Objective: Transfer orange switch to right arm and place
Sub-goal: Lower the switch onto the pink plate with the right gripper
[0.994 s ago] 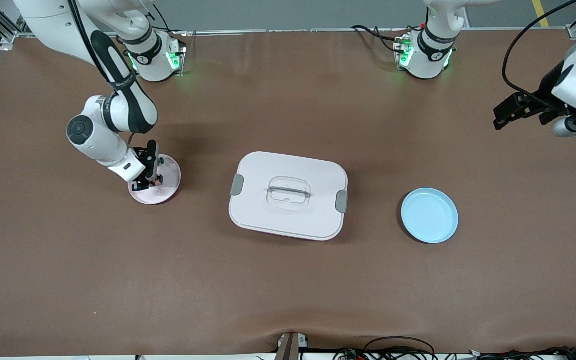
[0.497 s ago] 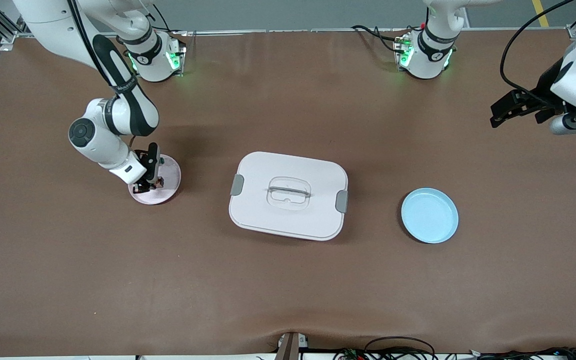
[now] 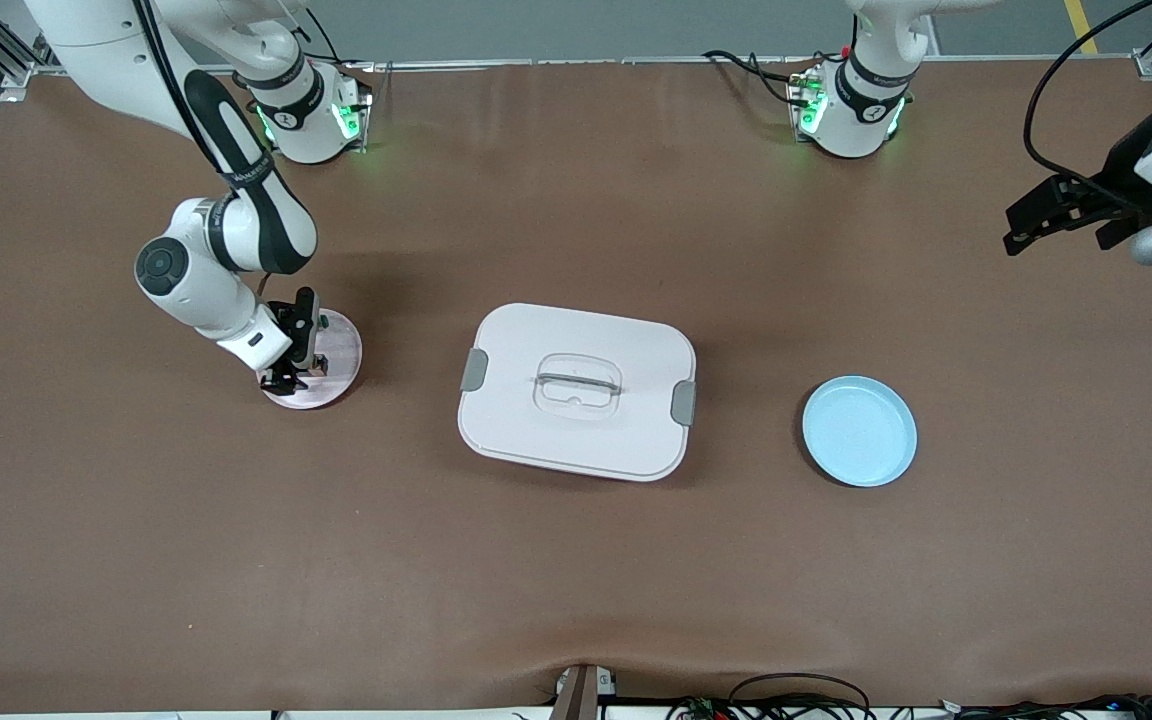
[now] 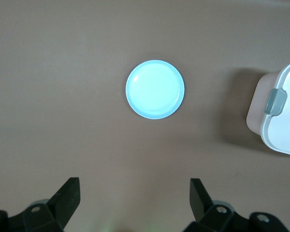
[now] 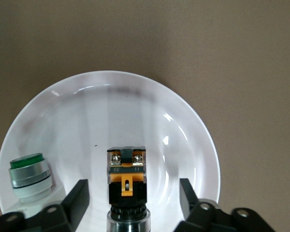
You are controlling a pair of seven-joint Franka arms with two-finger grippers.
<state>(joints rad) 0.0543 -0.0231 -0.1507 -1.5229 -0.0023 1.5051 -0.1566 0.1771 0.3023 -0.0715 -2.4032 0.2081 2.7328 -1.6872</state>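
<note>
The orange switch [image 5: 127, 179], a small black block with an orange middle and a metal-ringed end, lies on the pink plate [image 5: 183, 145], which also shows in the front view [image 3: 341, 352]. My right gripper [image 5: 134, 199] is open low over this plate [image 3: 286, 380]. Its fingers [image 5: 77, 198] stand on either side of the switch with a gap on each side. My left gripper [image 3: 1024, 232] is open and empty, up in the air over the table toward the left arm's end, as its wrist view [image 4: 135, 193] shows.
A tiny white piece with a green top [image 5: 30, 175] stands on the pink plate beside the switch. A white lidded box [image 3: 577, 390] sits mid-table, also in the left wrist view [image 4: 285, 116]. A light blue plate [image 3: 859, 431] lies toward the left arm's end [image 4: 155, 90].
My left gripper has drifted farther toward the left arm's end of the table. My right gripper has stayed over the pink plate, shifting only slightly.
</note>
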